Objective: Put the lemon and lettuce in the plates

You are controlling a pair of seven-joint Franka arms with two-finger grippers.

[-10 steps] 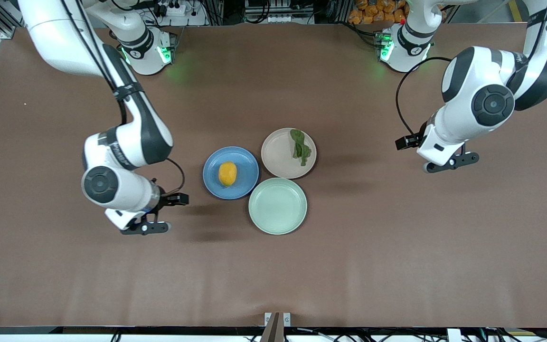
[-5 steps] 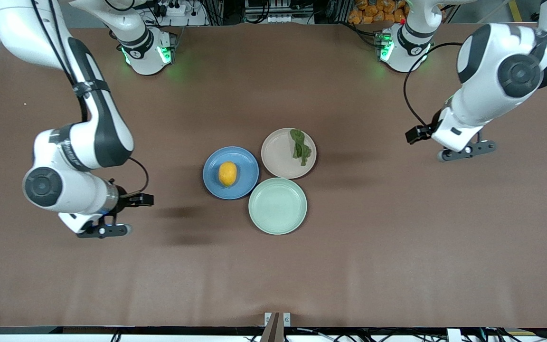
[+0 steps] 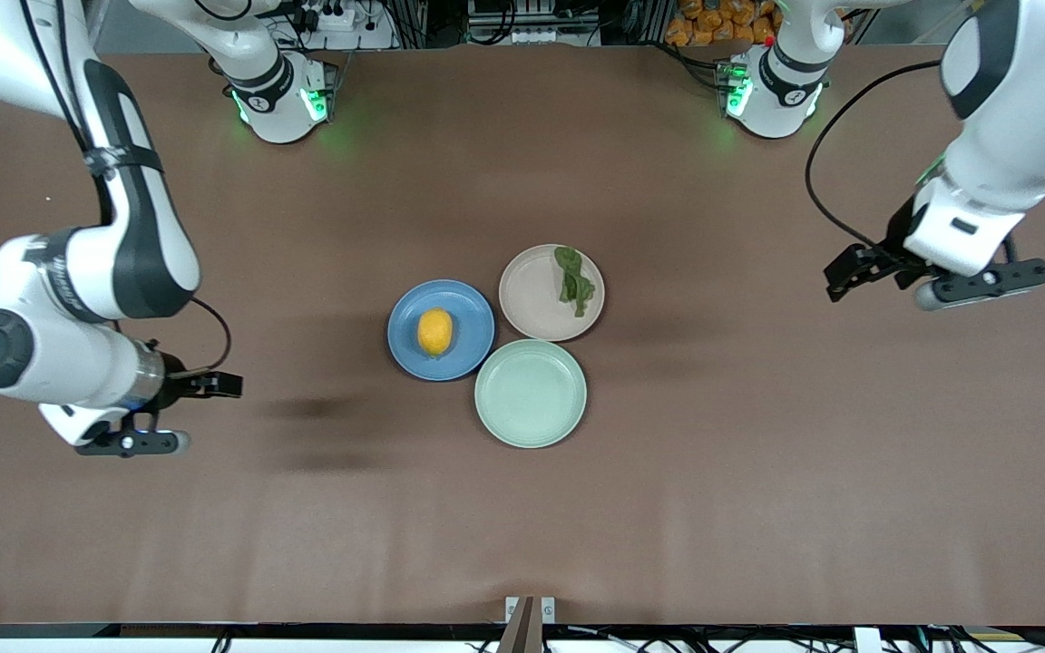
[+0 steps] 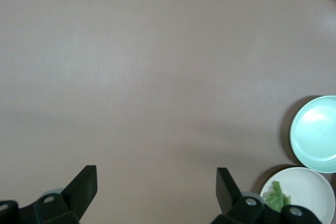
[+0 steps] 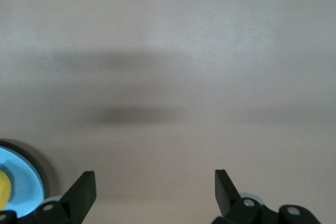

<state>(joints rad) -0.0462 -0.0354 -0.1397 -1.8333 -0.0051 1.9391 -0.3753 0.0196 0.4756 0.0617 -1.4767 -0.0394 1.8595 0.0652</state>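
Yellow lemon (image 3: 434, 332) on blue plate (image 3: 468, 313), lettuce (image 3: 574, 280) on beige-pink plate (image 3: 532, 295).
Front view: mint-green plate (image 3: 530, 394) touches both; both arms hang over bare brown surface (image 3: 522, 526) at opposite ends. Left wrist view: left gripper (image 4: 156, 192), fingers (image 4: 84, 184) apart, holding nothing. Right wrist view: right gripper (image 5: 155, 191), fingers (image 5: 84, 188) apart, holding nothing.

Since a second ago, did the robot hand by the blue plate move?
Yes. The right gripper has drawn away from the blue plate toward the right arm's end of the table; the lemon stayed put.
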